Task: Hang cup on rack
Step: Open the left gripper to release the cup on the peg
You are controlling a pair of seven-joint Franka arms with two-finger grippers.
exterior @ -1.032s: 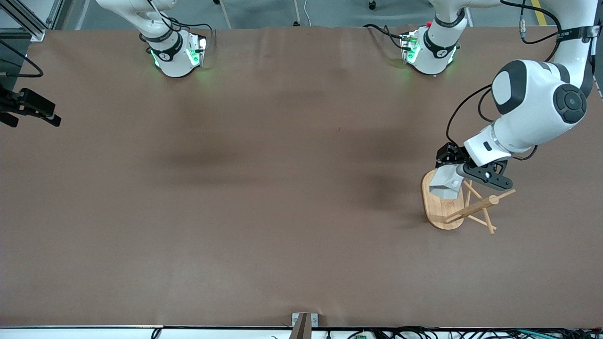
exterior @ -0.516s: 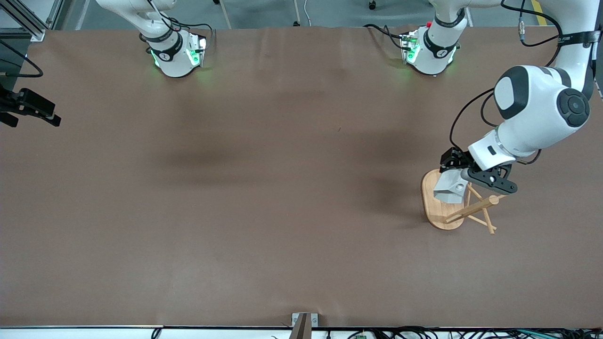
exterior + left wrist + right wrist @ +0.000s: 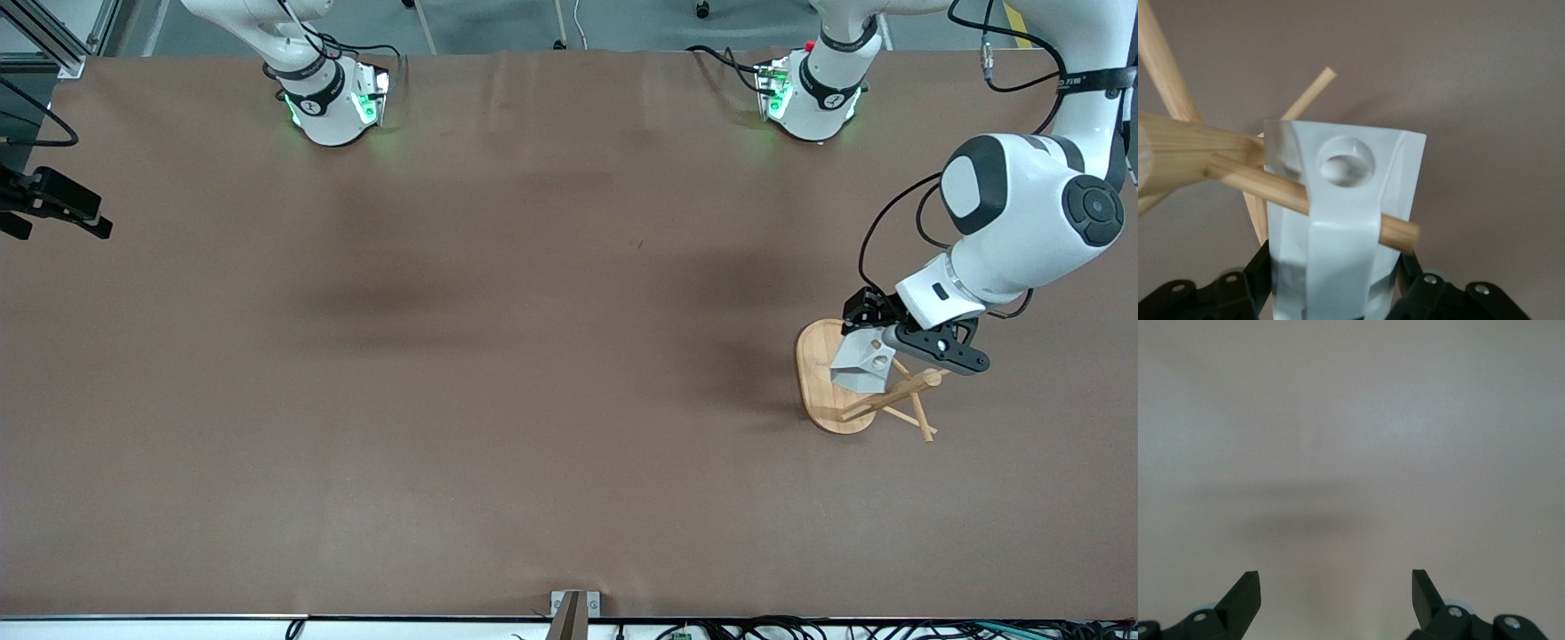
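The table (image 3: 498,356) is covered edge to edge by a brown sheet, faintly creased along the top of the frame. Two white arm bases stand on it there, one (image 3: 331,105) at upper left, one (image 3: 811,96) at upper right, both lit green. The rack (image 3: 831,382) rests on its oval bamboo base at the right side of the frame

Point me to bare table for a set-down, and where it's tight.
Bare: the brown table from the rack toward the right arm's end, where the right gripper waits open. Crowded: at the rack, where the left gripper holds the cup among the pegs over the oval base.
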